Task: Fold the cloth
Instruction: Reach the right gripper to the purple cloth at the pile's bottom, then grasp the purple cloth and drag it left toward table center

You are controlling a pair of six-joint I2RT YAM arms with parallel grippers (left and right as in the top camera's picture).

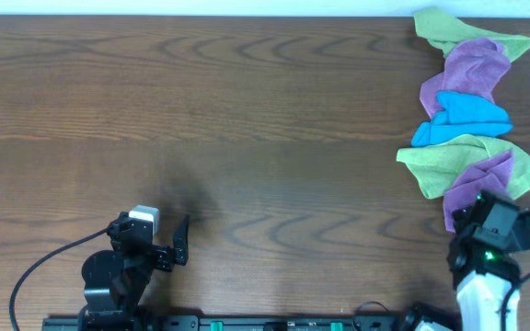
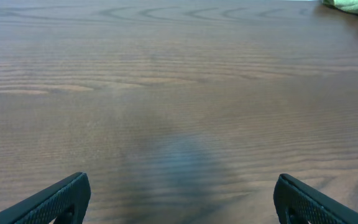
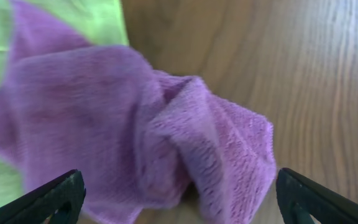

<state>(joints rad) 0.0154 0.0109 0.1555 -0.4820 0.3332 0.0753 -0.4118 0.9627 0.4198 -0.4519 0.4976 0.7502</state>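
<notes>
The cloth [image 1: 482, 177], purple-magenta and crumpled, lies at the right edge of the table, partly on a green cloth [image 1: 449, 158]. In the right wrist view the cloth [image 3: 123, 118] fills most of the frame in bunched folds. My right gripper [image 1: 475, 211] is open just at the cloth's near edge, and its two fingers [image 3: 179, 199] stand on either side of a fold without touching it. My left gripper [image 1: 171, 246] is open and empty at the front left, and the left wrist view [image 2: 182, 199] shows only bare wood between its fingers.
A pile runs along the right edge: a green cloth [image 1: 463, 29] at the far end, another mauve crumpled cloth [image 1: 467, 66], then a blue cloth [image 1: 467, 115]. The wooden table [image 1: 247, 119] stretches left of the pile. Cables lie at the front edge.
</notes>
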